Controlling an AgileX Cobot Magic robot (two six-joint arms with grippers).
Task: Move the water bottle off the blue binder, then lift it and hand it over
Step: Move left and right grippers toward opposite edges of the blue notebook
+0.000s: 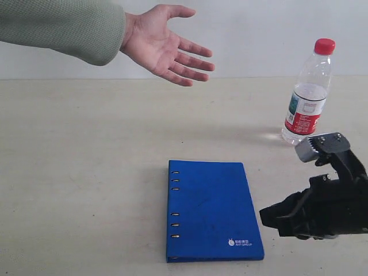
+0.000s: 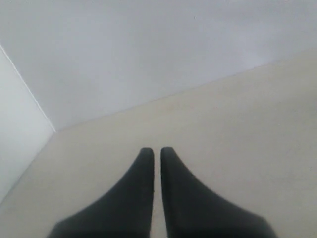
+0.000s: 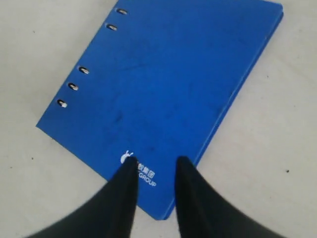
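Note:
The water bottle (image 1: 309, 95) stands upright on the table at the back right, red cap on top, off the blue binder (image 1: 210, 208). The binder lies flat near the table's front, spine holes on its left edge and white logo at its near right corner. My right gripper (image 1: 265, 217) hovers just right of that corner, pointing left. In the right wrist view the right gripper (image 3: 157, 163) is open and empty over the binder (image 3: 163, 89) by the logo. My left gripper (image 2: 156, 151) is shut and empty over bare table; it is out of the exterior view.
A person's open hand (image 1: 167, 43), palm up, reaches in from the upper left above the table's far side. The beige table (image 1: 86, 172) meets a white wall behind. A wall corner (image 2: 29, 94) shows in the left wrist view.

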